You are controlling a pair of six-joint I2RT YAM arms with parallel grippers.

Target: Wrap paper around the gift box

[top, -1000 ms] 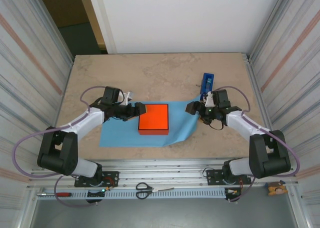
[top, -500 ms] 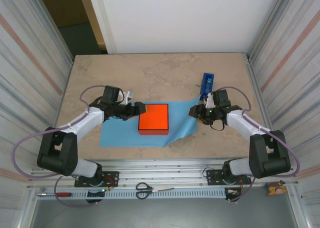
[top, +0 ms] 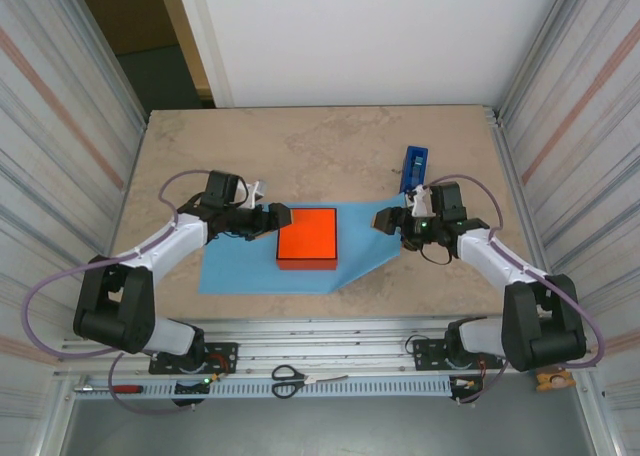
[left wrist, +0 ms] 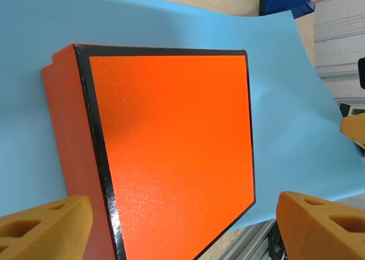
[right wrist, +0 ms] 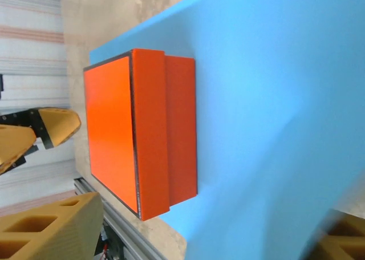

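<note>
Left gripper (top: 277, 218): stood spread beside the gift box (top: 307, 237).
Right gripper (top: 386, 219): stood spread about the paper (top: 240, 266) edge, unpinched.
Risk: jaws could miss; paper could slip, dragging box.

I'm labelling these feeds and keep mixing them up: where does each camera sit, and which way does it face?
Top external: above and behind the arm bases, looking down at the table; both arms show, left gripper and right gripper flanking the gift box on the paper.
Left wrist: on the left arm, facing right across the box; its tan fingers at the bottom corners.
Right wrist: on the right arm, facing left over the paper toward the box; its fingers at the bottom.
Shared: all three show box and paper.
</note>
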